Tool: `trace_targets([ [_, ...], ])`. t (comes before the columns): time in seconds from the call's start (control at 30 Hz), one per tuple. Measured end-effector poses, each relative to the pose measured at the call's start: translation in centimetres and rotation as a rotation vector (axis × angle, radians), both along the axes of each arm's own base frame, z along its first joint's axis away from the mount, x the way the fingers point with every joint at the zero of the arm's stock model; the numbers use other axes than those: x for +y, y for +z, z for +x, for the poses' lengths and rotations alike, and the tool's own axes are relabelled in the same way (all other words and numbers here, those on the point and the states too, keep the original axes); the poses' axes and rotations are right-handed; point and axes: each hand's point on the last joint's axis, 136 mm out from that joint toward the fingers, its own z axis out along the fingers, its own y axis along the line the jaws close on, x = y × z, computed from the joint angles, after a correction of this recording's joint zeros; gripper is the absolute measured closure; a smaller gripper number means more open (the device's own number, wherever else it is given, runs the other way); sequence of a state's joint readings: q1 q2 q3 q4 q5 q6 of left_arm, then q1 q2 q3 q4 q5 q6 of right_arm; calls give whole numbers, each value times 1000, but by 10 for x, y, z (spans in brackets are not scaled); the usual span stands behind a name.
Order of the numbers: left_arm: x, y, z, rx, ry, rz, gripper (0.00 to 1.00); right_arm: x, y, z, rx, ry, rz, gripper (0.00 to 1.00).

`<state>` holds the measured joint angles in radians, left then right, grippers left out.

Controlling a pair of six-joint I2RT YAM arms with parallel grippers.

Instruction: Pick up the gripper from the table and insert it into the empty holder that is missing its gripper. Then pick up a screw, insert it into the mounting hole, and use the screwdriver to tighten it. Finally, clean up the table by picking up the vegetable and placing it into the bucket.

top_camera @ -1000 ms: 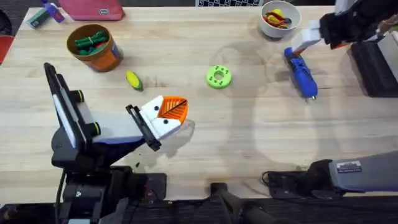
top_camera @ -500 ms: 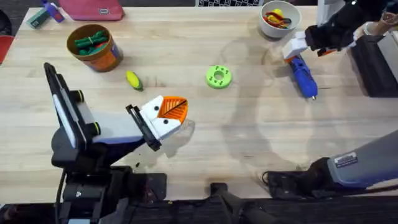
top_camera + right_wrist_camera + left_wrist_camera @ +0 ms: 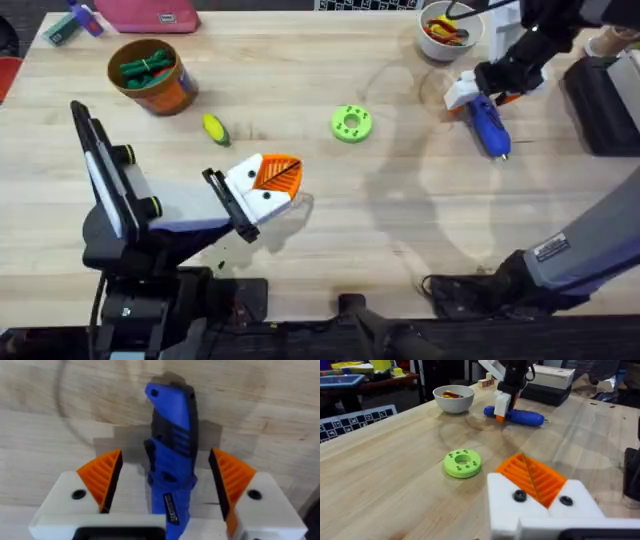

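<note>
The blue screwdriver [image 3: 490,128] lies on the table at the far right. My right gripper [image 3: 470,92] hangs over its rear end. In the right wrist view the right gripper [image 3: 165,460] is open, an orange finger [image 3: 102,477] on each side of the screwdriver [image 3: 172,435], neither touching it. My left gripper [image 3: 283,175] is held well above the table's middle left; its orange pads [image 3: 530,477] are pressed together, holding nothing. The yellow vegetable [image 3: 215,129] lies beside the orange bucket [image 3: 170,95]. The loose gripper, the empty holder and the screw are out of view.
A green disc [image 3: 351,123] sits mid-table. A white bowl [image 3: 440,45] with red and yellow bits stands just behind the screwdriver. Dark green toy pieces [image 3: 145,68] lie in the bucket. A black box [image 3: 600,110] lines the right edge.
My right gripper has moved left and down onto the screwdriver's rear end. The left arm has not moved.
</note>
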<state>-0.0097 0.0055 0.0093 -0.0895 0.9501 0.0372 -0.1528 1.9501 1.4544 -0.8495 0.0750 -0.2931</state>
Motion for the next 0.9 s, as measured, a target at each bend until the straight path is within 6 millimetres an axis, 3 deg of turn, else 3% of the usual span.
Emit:
trace_targets([
  [0.47, 0, 0, 0, 0, 0, 0, 991, -10, -11, -1, 18, -23, -4, 21],
  [0.67, 0, 0, 0, 0, 0, 0, 991, -8, -14, -1, 27, -22, 6, 116],
  [0.73, 0, 0, 0, 0, 0, 0, 991, -6, -15, -2, 28, -19, 16, 216],
  [0.8, 0, 0, 0, 0, 0, 0, 991, -5, -15, -2, 30, -17, 20, 381],
  [0.9, 0, 0, 0, 0, 0, 0, 991, -7, -15, -1, 27, -12, 12, 760],
])
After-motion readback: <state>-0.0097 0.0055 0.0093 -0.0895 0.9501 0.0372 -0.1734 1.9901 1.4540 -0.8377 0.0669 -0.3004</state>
